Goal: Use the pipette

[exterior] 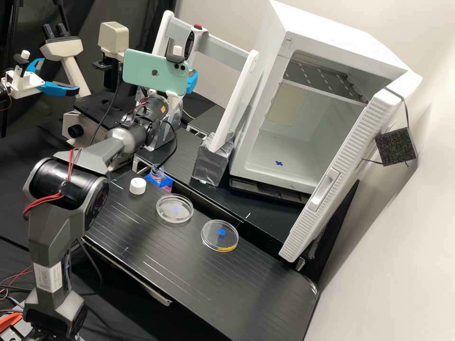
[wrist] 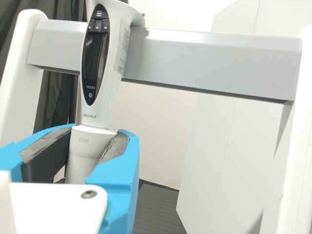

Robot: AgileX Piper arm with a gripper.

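Note:
At the rack in the high view, my gripper point(exterior: 191, 82) is partly hidden behind a mint-green phone. The pipette point(exterior: 193, 41) stands upright against the rack's grey crossbar, its red top showing. In the wrist view the gripper point(wrist: 97, 130) is shut on the pale lower body of the pipette point(wrist: 100, 63), one padded finger on each side, below the dark display. The phone and fingers hide its lower end. An uncapped bottle point(exterior: 166, 182) with pink liquid sits in a blue holder.
The rack's white right post point(exterior: 235, 102) stands beside an open white cabinet point(exterior: 379, 61). On the bench point(exterior: 189, 279) are a white cap point(exterior: 138, 185) and two clear dishes point(exterior: 175, 208) point(exterior: 219, 236). A microscope point(exterior: 71, 59) and a second arm's blue fingers point(exterior: 57, 88) are at the left.

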